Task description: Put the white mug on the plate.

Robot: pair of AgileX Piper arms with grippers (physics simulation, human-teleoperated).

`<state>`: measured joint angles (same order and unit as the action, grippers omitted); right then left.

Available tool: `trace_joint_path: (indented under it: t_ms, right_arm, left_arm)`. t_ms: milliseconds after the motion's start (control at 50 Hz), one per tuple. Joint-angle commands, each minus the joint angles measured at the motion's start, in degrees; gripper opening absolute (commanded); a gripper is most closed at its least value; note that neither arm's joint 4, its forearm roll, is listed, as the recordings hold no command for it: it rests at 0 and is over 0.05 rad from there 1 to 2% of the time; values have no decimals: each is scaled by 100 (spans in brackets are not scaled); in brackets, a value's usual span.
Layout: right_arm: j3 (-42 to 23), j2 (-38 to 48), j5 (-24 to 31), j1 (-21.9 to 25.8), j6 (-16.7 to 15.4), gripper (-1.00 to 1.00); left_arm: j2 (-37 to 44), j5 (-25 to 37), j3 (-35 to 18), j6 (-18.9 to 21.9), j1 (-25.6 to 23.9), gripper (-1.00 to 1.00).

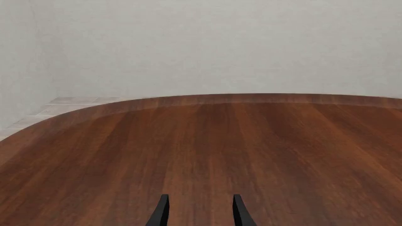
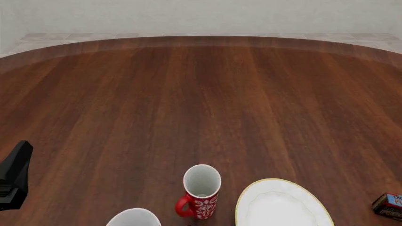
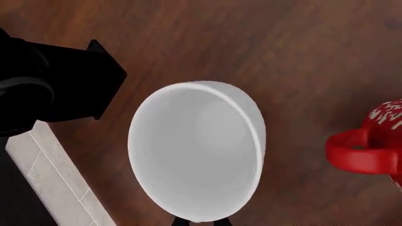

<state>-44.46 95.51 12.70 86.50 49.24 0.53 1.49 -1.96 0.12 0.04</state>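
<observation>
Right tool [image 3: 201, 221] poised above the white mug [image 3: 196, 150]

Its tips barely show — grip unclear; left tool [image 1: 199, 209] parted, empty. Mug at the bench [image 2: 188, 103] near edge; red mug [image 2: 201, 190] between it and plate [image 2: 279, 205].

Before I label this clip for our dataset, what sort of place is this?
Probably a simulated dining or kitchen tabletop: a rounded dark wooden table against a plain pale wall, holding a white mug, a patterned red mug and a gold-rimmed plate.
</observation>
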Motion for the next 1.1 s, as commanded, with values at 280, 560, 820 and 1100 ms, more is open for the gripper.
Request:
trace_joint_path:
  t_ms: [280, 560, 820, 1100]
  right_arm:
    - [-312, -354, 624, -135, -265, -100]
    - [-362, -716, 934, -273, -476, -100]
    - [-396, -1172, 1213, -481, -748, -100]
    - [-351, -1683, 1502, -718, -1003, -100]
  left_arm:
    - [-36, -19, 54, 1, 20, 100]
    - [-2, -47, 49, 0, 21, 100]
    - [-2, -48, 49, 0, 21, 100]
    - [-35, -18, 54, -1, 20, 100]
